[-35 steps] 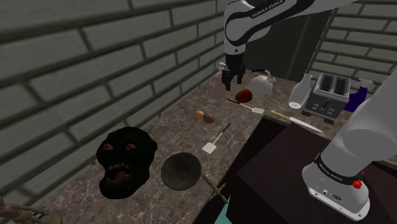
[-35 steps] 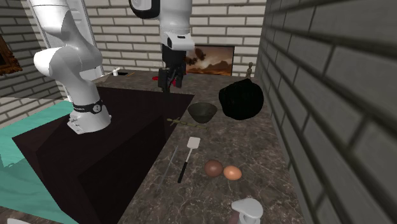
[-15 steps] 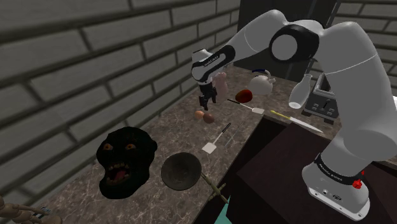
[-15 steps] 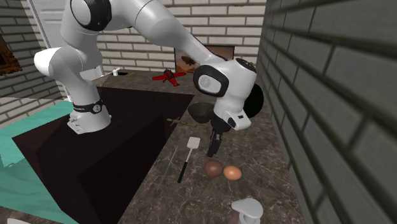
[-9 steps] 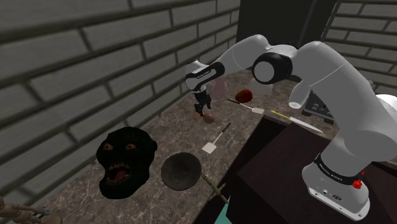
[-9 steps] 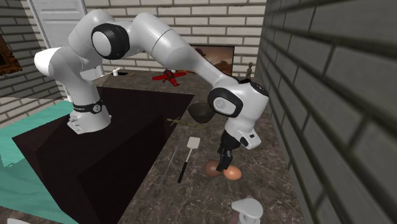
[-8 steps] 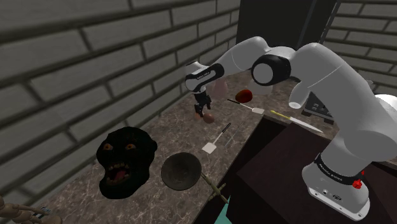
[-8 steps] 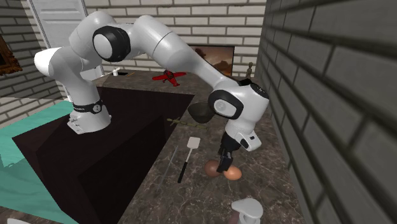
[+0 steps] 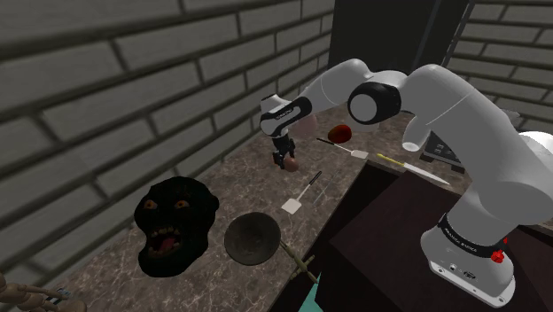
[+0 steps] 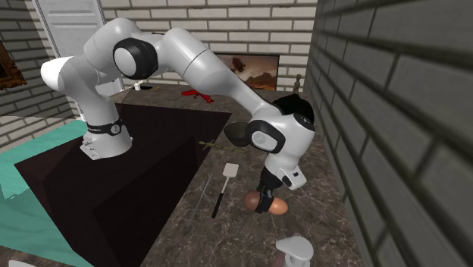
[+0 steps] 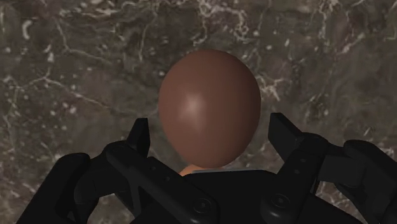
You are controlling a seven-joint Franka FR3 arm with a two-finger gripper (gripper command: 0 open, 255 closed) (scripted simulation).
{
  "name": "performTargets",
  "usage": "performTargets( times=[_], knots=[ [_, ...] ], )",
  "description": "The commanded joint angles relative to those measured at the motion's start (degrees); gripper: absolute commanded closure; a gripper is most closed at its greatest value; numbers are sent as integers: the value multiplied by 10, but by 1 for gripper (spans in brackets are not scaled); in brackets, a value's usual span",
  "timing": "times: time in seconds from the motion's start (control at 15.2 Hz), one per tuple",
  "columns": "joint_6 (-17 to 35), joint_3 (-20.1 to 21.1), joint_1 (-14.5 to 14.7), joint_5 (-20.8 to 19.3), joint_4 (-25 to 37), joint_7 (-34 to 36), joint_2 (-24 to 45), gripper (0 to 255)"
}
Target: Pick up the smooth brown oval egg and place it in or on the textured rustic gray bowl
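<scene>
A smooth brown egg (image 11: 210,105) lies on the dark marble counter, right next to an orange egg (image 10: 279,205). My gripper (image 11: 213,135) is down over the brown egg (image 10: 252,200), open, with one black finger (image 11: 140,137) on each side of it and a small gap to each. In the shoulder view the gripper (image 9: 285,158) stands just above that egg (image 9: 291,165). The rough gray bowl (image 9: 252,238) sits upright further along the counter, near the stand side, partly behind the arm in the second exterior view (image 10: 236,134).
A black monster mask (image 9: 175,215) lies beside the bowl by the brick wall. A spatula (image 9: 303,193) rests between eggs and bowl. A red object (image 9: 338,133), a knife (image 9: 412,166) and a white vessel (image 10: 296,249) stand beyond the eggs. The counter edge drops to a dark box.
The arm swung down from high above the counter to the eggs. In the last half second the gripper sank lower around the brown egg.
</scene>
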Motion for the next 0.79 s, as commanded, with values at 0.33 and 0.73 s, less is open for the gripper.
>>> performTargets(
  times=[0.33, 0.73],
  knots=[
    [2, 0, 0, 0, 0, 0, 1, 0],
    [2, 0, 0, 0, 0, 0, 2, 255]
  ],
)
